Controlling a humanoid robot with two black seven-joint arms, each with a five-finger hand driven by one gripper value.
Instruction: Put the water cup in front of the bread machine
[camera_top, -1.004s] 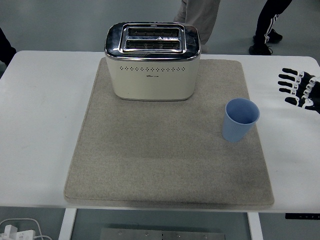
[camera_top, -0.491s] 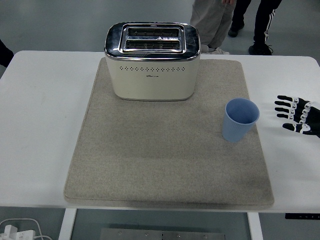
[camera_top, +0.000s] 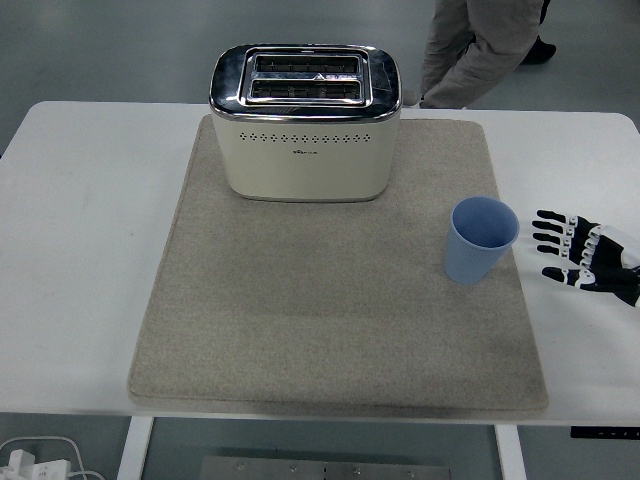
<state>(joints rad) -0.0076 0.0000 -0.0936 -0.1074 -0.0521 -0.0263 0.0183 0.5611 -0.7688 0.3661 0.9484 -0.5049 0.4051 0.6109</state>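
We see the blue water cup upright on the right part of the grey mat, well right of and nearer us than the bread machine, w/ nothing between them. Right hand sits just beside the cup, not touching, fingers spread, holding nothing; its arm is cut off at the frame edge. A person behind the white surface shows legs only.
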